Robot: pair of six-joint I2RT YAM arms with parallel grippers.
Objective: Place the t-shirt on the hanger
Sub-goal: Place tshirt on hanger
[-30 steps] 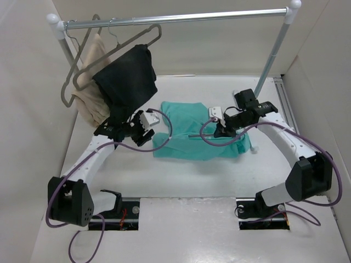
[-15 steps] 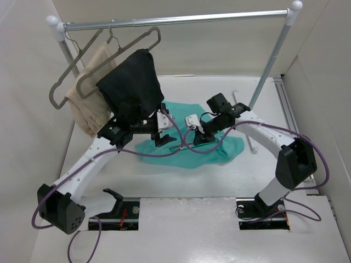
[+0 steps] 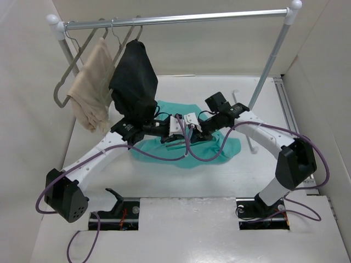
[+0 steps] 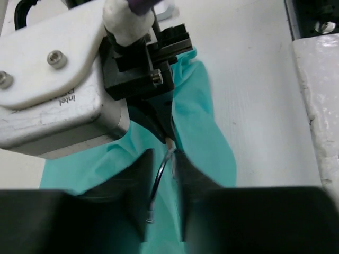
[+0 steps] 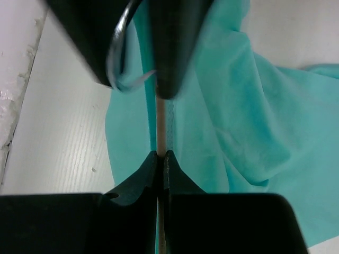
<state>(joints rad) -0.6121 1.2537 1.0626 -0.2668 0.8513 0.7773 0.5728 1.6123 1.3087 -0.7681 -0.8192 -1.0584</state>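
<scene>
The teal t-shirt [image 3: 227, 147] lies crumpled on the table under both grippers, and shows in the left wrist view [image 4: 209, 143] and the right wrist view [image 5: 238, 106]. The hanger is a thin beige rod [image 5: 160, 121] with a silver hook [image 4: 157, 182], held just above the cloth. My right gripper [image 5: 160, 154] is shut on the rod. My left gripper [image 4: 164, 156] faces it a short way off, its fingers [image 5: 175, 47] closed in on the hook, which spans the narrow gap. Both grippers meet at the table's middle [image 3: 185, 129]. Most of the hanger is hidden.
A metal rail [image 3: 175, 19] crosses the back on two posts. On its left end hang a beige garment [image 3: 93, 87] and a black garment [image 3: 134, 82], the black one just behind my left arm. White walls close in on both sides.
My left arm swung right to the middle and its jaws closed in on the hook. The right arm brought the hanger leftward, bunching the t-shirt. The hanging garments swayed.
</scene>
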